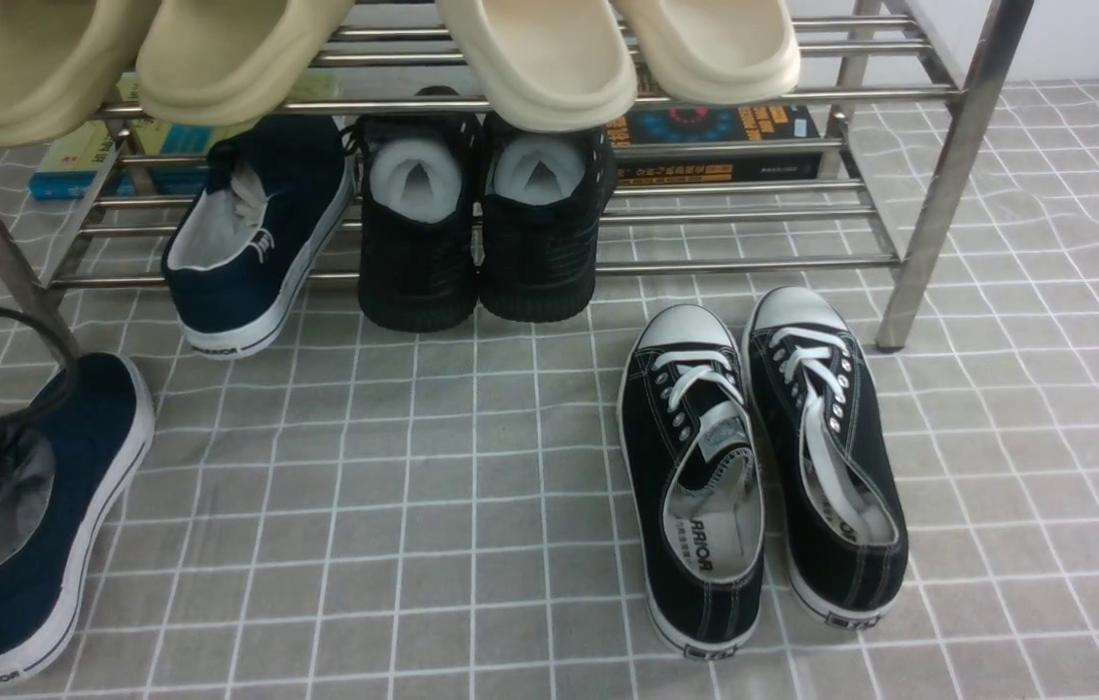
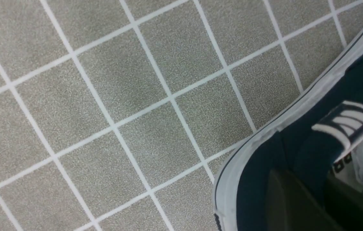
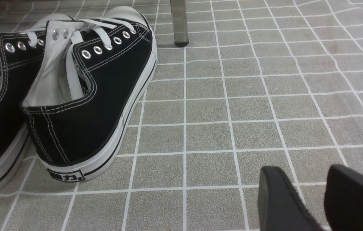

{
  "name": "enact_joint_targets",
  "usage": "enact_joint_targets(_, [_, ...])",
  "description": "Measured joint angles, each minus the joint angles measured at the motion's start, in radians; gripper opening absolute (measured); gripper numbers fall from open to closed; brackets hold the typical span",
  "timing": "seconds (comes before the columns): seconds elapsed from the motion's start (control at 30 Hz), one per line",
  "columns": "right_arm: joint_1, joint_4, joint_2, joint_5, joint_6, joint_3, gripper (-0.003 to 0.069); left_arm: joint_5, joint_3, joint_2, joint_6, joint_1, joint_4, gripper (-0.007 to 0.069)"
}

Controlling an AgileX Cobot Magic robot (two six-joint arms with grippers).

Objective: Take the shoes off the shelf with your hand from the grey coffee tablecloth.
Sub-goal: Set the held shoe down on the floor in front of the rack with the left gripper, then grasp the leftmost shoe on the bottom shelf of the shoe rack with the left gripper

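Left jaws pinch the side of one blue shoe (image 1: pixel 34 525) on the grey surface (image 1: pixel 472 486). The other blue shoe (image 1: pixel 253 243) hangs over the shelf (image 1: pixel 939 185) edge ahead. Right jaws are apart, with open room in front.

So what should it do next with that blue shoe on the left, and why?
Probably open the left fingers and let go: the navy shoe already seems to lie on the cloth, while its mate waits on the shelf.
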Motion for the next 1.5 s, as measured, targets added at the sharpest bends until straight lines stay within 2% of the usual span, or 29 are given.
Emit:
enact_joint_targets(0.13, [0.000,0.000,0.000,0.000,0.000,0.000,0.0238,0.000,0.000,0.000,0.029,0.000,0.006,0.0098])
enact_joint_targets(0.23, [0.000,0.000,0.000,0.000,0.000,0.000,0.0238,0.004,-0.001,0.000,0.089,0.000,0.021,0.0185])
enact_joint_targets(0.27, [0.000,0.000,0.000,0.000,0.000,0.000,0.0238,0.005,-0.001,0.000,0.091,0.000,0.022,0.0190])
enact_joint_targets(0.3, [0.000,0.000,0.000,0.000,0.000,0.000,0.0238,0.019,-0.012,-0.001,0.101,0.000,0.028,0.0246])
enact_joint_targets(0.43, [0.000,0.000,0.000,0.000,0.000,0.000,0.0238,0.049,-0.080,-0.003,0.125,0.000,0.054,0.0336])
enact_joint_targets(0.53, [0.000,0.000,0.000,0.000,0.000,0.000,0.0238,0.063,-0.143,-0.003,0.140,0.000,0.050,0.0364])
enact_joint_targets(0.57, [0.000,0.000,0.000,0.000,0.000,0.000,0.0238,0.065,-0.198,-0.003,0.159,0.000,0.005,0.0373])
enact_joint_targets(0.63, [0.000,0.000,0.000,0.000,0.000,0.000,0.0238,0.061,-0.230,-0.003,0.193,0.000,-0.051,0.0376])
enact_joint_targets(0.7, [0.000,0.000,0.000,0.000,0.000,0.000,0.0238,0.026,-0.280,0.006,0.294,-0.020,-0.185,0.0376])
enact_joint_targets(0.73, [0.000,0.000,0.000,0.000,0.000,0.000,0.0238,0.022,-0.283,0.010,0.302,-0.024,-0.198,0.0376])
enact_joint_targets(0.8, [0.000,0.000,0.000,0.000,0.000,0.000,0.0238,-0.042,-0.310,0.047,0.380,-0.088,-0.304,0.0376])
enact_joint_targets(0.9, [0.000,0.000,0.000,0.000,0.000,0.000,0.0238,-0.116,-0.338,0.125,0.393,-0.152,-0.374,0.0376])
enact_joint_targets(1.17, [0.000,0.000,0.000,0.000,0.000,0.000,0.0238,-0.184,-0.444,0.308,0.346,-0.172,-0.428,0.0376])
enact_joint_targets(1.5, [0.000,0.000,0.000,0.000,0.000,0.000,0.0238,-0.253,-0.459,0.359,0.345,-0.172,-0.479,0.0376])
